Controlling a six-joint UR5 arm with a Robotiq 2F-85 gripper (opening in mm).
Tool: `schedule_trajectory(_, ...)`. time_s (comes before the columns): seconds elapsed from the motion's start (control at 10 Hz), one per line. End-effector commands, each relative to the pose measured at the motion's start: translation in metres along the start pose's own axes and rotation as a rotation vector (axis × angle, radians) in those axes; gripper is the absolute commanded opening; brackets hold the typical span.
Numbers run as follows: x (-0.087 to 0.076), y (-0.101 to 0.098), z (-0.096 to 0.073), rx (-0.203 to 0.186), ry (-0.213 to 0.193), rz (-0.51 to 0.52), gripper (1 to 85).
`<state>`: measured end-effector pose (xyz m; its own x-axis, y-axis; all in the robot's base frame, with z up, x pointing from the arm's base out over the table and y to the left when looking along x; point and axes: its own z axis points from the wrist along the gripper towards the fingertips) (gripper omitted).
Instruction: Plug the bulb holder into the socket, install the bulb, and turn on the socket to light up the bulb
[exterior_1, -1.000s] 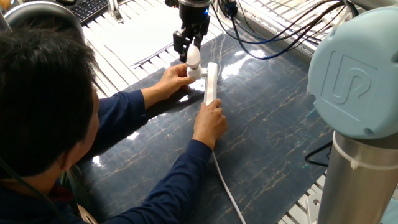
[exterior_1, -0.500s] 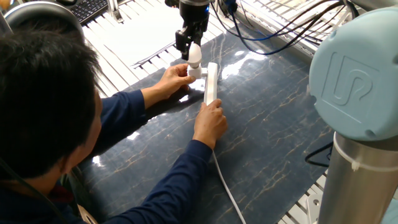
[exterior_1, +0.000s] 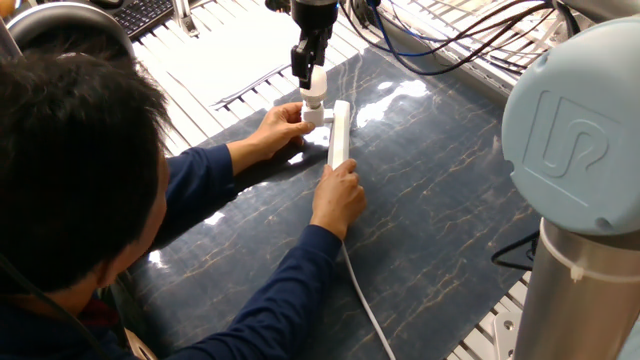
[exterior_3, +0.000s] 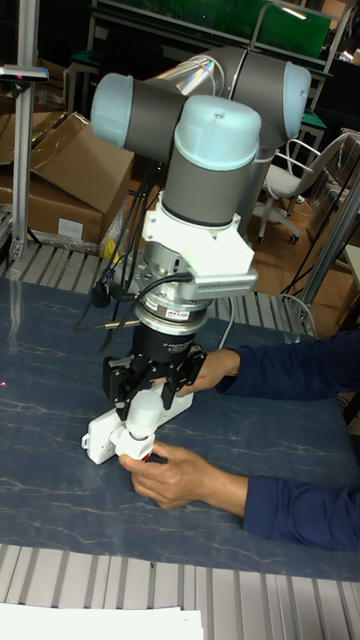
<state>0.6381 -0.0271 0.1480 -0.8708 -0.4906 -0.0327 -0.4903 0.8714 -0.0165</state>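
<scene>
Claw: the gripper (exterior_1: 313, 68) is clamped round the dome of the bulb (exterior_1: 315, 84), which is held upright, neck down, directly over the holder.
Bulb: a smooth frosted white dome with a narrower neck is seen (exterior_3: 143, 411); the neck meets the top of the bulb holder (exterior_1: 313, 115), though how deep it is seated cannot be told.
Holder: a small white blocky plastic piece is seen sitting against the side of the socket (exterior_1: 340, 132), so the plugging-in step is judged done.
Strip: a long, flat, hard white bar is laid on the table (exterior_1: 430, 200), with a white cord (exterior_1: 365, 305) trailing off its near end.
Hands: the holder is steadied by one hand (exterior_1: 275, 128) and the strip's end is pressed by the other hand (exterior_1: 338, 196).
Left to do: the bulb is judged mid-install; no glow is seen, so the switch is taken as not yet flipped.
Surface: a dark, glossy, marble-veined top is seen, with bright glare patches.
</scene>
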Motion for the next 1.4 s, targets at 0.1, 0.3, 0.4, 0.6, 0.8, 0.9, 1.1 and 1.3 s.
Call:
schedule_trajectory(0.1, -0.004, 0.008, -0.007, 0.005, -0.011, -0.05, 62.0)
schedule_trajectory(0.3, -0.006, 0.009, -0.009, 0.013, -0.025, -0.149, 61.7)
schedule_trajectory(0.4, -0.01, 0.006, -0.009, 0.034, -0.037, -0.211, 61.0)
schedule_trajectory(0.6, -0.012, 0.011, -0.007, 0.02, -0.051, -0.276, 56.0)
schedule_trajectory(0.8, -0.013, 0.016, -0.004, 0.002, -0.063, -0.322, 55.0)
schedule_trajectory(0.9, -0.012, 0.022, -0.003, -0.011, -0.066, -0.334, 55.0)
schedule_trajectory(1.1, -0.001, 0.035, -0.002, -0.018, -0.042, -0.368, 55.3)
schedule_trajectory(1.3, 0.005, 0.035, -0.001, -0.012, -0.031, -0.489, 54.7)
